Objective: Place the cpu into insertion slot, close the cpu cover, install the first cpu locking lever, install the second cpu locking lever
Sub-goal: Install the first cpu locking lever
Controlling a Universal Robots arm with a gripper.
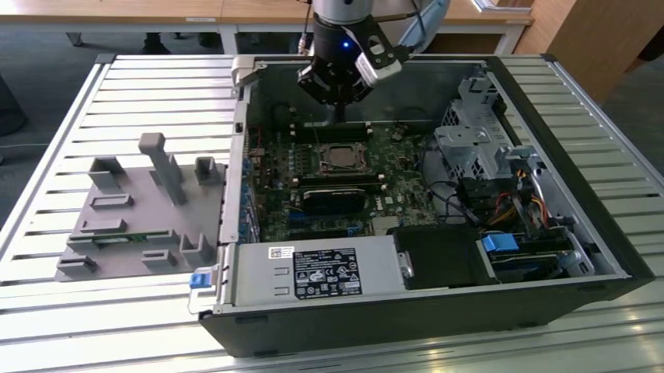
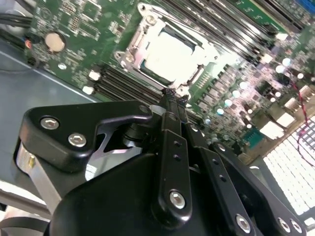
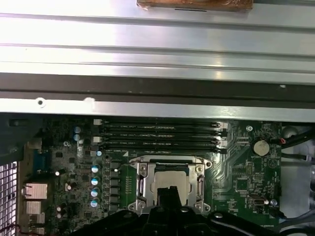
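Jaws pinched shut, nothing in them. The gripper (image 2: 172, 93) hangs just over the motherboard (image 1: 405, 194) inside the open pc case (image 1: 415, 318), which sits toward the bench (image 1: 155, 85) edge on the exterior view's right. The cpu (image 3: 170, 179) is already sitting in the insertion slot (image 3: 165, 165). The cpu cover (image 3: 142, 179) lies flat around it, with the silver top showing through its window.

A counter (image 1: 155, 85) of ribbed, pale aluminium slats catches bright glare, while behind it light wooden desks (image 1: 135, 12) on white legs stand on a dark grey floor (image 1: 42, 70), with a brown wooden cabinet (image 1: 592, 39) at the exterior view's right.
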